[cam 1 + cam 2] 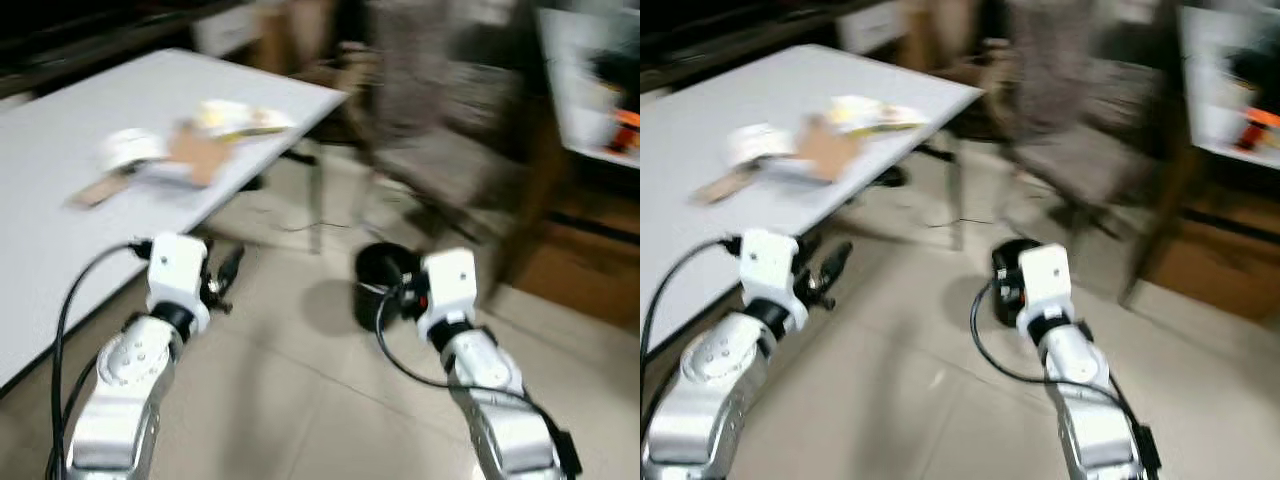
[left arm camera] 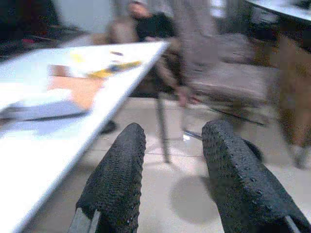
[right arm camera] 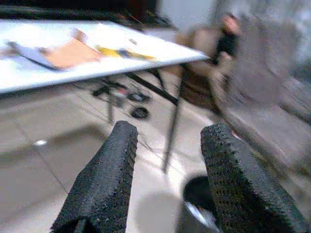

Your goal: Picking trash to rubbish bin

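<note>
Trash lies on the white table [image 1: 60, 180]: a white crumpled wrapper [image 1: 132, 148], a brown cardboard piece [image 1: 195, 152] and a yellow-white packet [image 1: 238, 118]. A black rubbish bin [image 1: 380, 280] stands on the tiled floor just in front of my right gripper [image 3: 167, 160], which is open and empty. My left gripper [image 2: 170, 165] is open and empty too, held beside the table's near edge, higher than the trash. All views are blurred.
A grey upholstered chair [image 1: 450, 130] stands behind the bin. A brown cardboard box [image 1: 590, 270] sits on the floor at the right. A person in dark clothes [image 2: 146, 24] sits beyond the table's far end. Tiled floor [image 1: 300, 390] spreads between my arms.
</note>
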### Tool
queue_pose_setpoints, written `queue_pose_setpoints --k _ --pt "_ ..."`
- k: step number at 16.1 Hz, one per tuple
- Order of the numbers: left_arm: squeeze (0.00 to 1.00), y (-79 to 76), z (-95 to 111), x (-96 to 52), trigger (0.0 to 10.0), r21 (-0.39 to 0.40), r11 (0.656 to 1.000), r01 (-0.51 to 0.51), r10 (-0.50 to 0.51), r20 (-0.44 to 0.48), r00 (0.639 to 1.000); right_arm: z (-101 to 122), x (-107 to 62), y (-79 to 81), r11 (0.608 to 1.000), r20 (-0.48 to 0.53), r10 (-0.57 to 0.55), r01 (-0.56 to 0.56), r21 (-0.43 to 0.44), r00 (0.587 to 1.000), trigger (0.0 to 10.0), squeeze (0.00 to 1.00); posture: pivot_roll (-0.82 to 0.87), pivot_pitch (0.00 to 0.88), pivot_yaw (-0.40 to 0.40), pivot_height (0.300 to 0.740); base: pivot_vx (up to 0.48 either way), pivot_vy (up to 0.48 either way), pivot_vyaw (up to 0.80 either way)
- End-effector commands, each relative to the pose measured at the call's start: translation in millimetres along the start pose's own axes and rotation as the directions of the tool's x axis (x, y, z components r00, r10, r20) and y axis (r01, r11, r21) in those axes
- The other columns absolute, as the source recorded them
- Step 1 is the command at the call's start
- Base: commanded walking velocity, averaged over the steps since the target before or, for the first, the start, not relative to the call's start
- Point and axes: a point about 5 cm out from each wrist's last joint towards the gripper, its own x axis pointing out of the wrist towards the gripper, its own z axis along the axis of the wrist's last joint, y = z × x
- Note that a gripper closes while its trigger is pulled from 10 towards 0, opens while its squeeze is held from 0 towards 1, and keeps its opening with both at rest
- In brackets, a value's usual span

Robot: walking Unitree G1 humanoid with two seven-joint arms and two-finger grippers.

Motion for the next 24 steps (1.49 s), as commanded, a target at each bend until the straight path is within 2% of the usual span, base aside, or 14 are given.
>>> queue_pose_setpoints --k 1,7,11,17,24 --pt "0.00 4.2 5 1.6 10.0 0.003 1.000 -0.020 0.020 0.014 1.000 7 2.6 2.7 1.000 0.018 0.019 -0.019 -0.019 1.000 10.0 0.00 0.00 0.000 0.008 0.740 0.330 0.000 0.80" --pt "0.00 4.0 4 12.2 10.0 0.013 1.000 -0.019 0.019 -0.009 1.000 8 7.2 -0.9 0.999 0.018 0.020 -0.020 -0.036 1.000 10.0 0.00 0.00 0.000 0.001 0.740 0.328 0.000 0.80" --pt "0.00 13.0 6 22.8 10.0 0.017 0.999 -0.049 0.049 -0.017 0.999 5 3.9 -3.7 1.000 0.005 0.001 -0.001 0.005 1.000 10.0 0.00 -0.01 0.000 0.007 0.740 0.329 0.000 0.00" --pt "0.00 11.1 0 30.3 10.0 -0.022 0.999 -0.038 0.038 -0.033 0.999 0 -0.6 -2.4 1.000 -0.013 0.003 -0.003 -0.013 1.000 10.0 0.00 -0.01 0.000 0.004 0.740 0.330 0.000 0.00" --pt "0.00 14.9 -12 25.3 10.0 -0.029 0.998 -0.064 0.062 -0.061 0.996 -4 -2.8 -0.2 0.999 -0.017 0.040 -0.040 -0.021 0.999 10.0 0.00 0.00 0.000 -0.023 0.740 0.330 0.000 0.00"
